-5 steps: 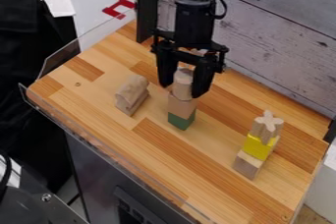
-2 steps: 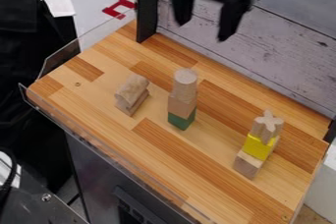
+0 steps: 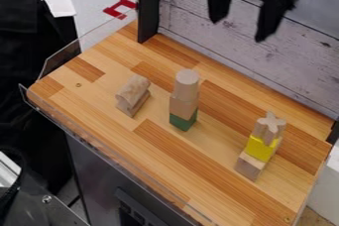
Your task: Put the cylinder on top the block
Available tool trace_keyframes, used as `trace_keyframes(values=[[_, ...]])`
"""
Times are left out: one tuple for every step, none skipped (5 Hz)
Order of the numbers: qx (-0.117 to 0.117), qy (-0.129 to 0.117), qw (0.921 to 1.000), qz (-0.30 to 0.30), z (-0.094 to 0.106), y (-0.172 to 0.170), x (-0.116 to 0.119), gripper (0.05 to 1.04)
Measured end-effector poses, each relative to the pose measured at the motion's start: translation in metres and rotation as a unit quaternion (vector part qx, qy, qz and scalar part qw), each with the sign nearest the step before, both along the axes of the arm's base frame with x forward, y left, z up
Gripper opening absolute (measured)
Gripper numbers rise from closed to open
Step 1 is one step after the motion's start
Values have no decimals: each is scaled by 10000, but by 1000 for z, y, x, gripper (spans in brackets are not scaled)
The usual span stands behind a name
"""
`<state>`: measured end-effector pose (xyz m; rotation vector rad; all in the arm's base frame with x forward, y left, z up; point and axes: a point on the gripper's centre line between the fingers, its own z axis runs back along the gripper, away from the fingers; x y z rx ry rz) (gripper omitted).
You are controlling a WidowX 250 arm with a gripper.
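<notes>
Wooden worktop, a clear guard standing along its edges; three groups of toy pieces within that border, each upright on the boards.

Middle group: the cylinder stands on end atop a plain wooden block, touching it; under that, a green block on the wood. Right-hand group, nearer me: a cross-shaped piece on a yellow block, which sits on a pale block. Left-hand group: a round-topped piece lying lengthwise over a lower piece; the join is hard to make out from here, so probably two pieces.

Tally: one cylinder, one cross, one green block, one yellow, two plain wooden ones in the taller stacks.

Black gripper hangs high at the rear, well apart from the cylinder, against the whitewashed plank wall. Fingers spread wide, nothing between them.
</notes>
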<state>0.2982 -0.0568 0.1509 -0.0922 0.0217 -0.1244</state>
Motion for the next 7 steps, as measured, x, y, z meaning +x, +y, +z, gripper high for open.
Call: trace_keyframes(values=[[-37, 259, 9995, -189, -16, -16, -10, 1001], [-19, 477, 9983, -341, -32, -28, -11, 1001], [7, 453, 9986, -285, -43, -32, -7, 1001], [41, 624, 9977, -243, -53, -33, -7, 1001], [57, 586, 9983, -44, -56, -33, -6, 1001], [71, 603, 9982, -1, -57, -33, -7, 1001], [70, 595, 9982, 0, -57, -33, -6, 1001]])
